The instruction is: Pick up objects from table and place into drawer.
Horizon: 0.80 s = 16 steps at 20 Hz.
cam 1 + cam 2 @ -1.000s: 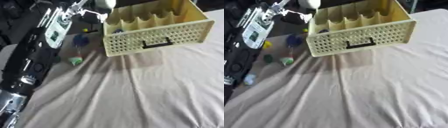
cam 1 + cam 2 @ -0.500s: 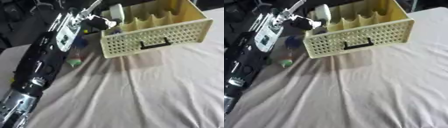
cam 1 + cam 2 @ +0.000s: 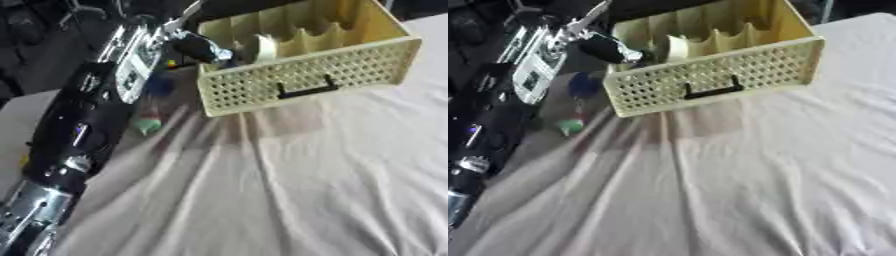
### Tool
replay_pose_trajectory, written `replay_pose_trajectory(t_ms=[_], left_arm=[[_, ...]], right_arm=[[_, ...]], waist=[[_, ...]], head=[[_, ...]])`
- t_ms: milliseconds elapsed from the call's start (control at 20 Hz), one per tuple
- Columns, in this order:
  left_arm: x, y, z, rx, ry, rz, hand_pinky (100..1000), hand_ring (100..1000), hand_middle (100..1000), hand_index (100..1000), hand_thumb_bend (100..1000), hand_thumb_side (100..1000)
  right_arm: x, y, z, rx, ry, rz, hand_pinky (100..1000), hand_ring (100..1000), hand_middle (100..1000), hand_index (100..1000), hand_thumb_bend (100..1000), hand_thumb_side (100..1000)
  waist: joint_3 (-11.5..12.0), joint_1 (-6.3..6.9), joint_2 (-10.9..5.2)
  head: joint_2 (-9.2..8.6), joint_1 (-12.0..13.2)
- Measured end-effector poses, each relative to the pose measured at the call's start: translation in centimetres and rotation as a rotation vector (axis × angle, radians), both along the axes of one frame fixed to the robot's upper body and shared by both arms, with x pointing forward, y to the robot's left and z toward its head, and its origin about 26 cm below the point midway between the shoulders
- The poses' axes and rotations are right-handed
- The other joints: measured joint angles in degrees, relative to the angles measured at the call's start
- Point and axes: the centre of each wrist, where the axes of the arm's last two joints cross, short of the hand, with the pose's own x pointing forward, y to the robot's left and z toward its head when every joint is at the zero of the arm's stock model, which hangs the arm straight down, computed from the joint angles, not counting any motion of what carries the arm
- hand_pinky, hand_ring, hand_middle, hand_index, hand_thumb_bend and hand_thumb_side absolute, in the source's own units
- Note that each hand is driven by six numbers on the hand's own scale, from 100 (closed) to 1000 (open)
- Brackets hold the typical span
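One white object [image 3: 265, 47] now sits inside the drawer [image 3: 302, 82], left robot hand [image 3: 203, 48] open beside it.

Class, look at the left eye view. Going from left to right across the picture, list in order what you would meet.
The robot's left arm → green object on the cloth → left hand reaching over the drawer's left end → white round object in the drawer → black handle on the yellow drawer.
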Motion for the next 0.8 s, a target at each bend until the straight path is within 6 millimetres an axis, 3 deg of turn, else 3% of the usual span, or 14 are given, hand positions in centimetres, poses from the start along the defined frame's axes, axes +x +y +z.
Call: replay_pose_trajectory(t_ms=[50, 100, 150, 250, 300, 350, 450, 700, 800], left_arm=[[0.0, 0.0, 0.0, -0.007, -0.009, -0.001, 802, 895, 916, 1000, 666, 628], [-0.1, 0.0, 0.0, -0.019, -0.022, -0.005, 798, 891, 910, 1000, 682, 604], [-0.2, -0.1, 0.1, -0.033, -0.039, -0.012, 771, 863, 872, 1000, 624, 654], [-0.7, -0.2, 0.3, -0.080, -0.098, -0.033, 768, 861, 868, 1000, 625, 659], [-1.0, -0.2, 0.4, -0.103, -0.125, -0.043, 711, 807, 791, 920, 530, 756], [-1.3, -0.4, 0.7, -0.134, -0.165, -0.058, 699, 796, 778, 898, 472, 791], [-2.9, -0.1, 1.7, -0.239, -0.295, -0.098, 699, 795, 783, 916, 404, 865], [-8.0, 1.4, 4.1, -0.449, -0.558, -0.199, 716, 810, 799, 952, 354, 898], [-9.8, 2.0, 4.4, -0.486, -0.606, -0.224, 716, 809, 796, 920, 395, 876]], right_arm=[[0.0, 0.0, 0.0, 0.000, 0.001, 0.000, 220, 308, 246, 773, 100, 696], [0.0, 0.0, 0.0, -0.001, 0.002, 0.000, 220, 309, 246, 773, 100, 695], [0.0, 0.0, 0.0, -0.001, 0.003, 0.000, 220, 309, 246, 773, 100, 694], [0.0, 0.0, 0.0, -0.001, 0.004, 0.000, 220, 309, 246, 773, 100, 694], [0.0, 0.0, 0.0, -0.001, 0.004, 0.000, 221, 310, 247, 773, 100, 694], [0.0, 0.0, -0.1, -0.001, 0.006, -0.001, 220, 310, 248, 773, 100, 693], [0.0, -0.1, -0.3, 0.000, 0.011, -0.004, 221, 311, 248, 773, 100, 692], [-0.1, -0.4, -0.5, 0.010, 0.017, -0.016, 222, 312, 250, 772, 100, 697], [-0.1, -0.5, -0.6, 0.008, 0.022, -0.020, 224, 313, 251, 776, 100, 716]], waist=[[0.07, 0.00, 0.00], [0.20, 0.00, 0.00], [0.36, 0.00, 0.00], [0.70, 0.00, -0.04], [0.80, -0.02, -0.09], [1.06, -0.05, -0.13], [2.15, -0.10, -0.44], [4.43, -1.36, -1.43], [5.39, -1.88, -1.84]], head=[[0.01, -0.02], [0.02, -0.04], [0.03, -0.06], [0.08, -0.17], [0.09, -0.25], [0.24, -0.38], [0.74, -0.80], [2.12, -2.44], [2.59, -3.08]])
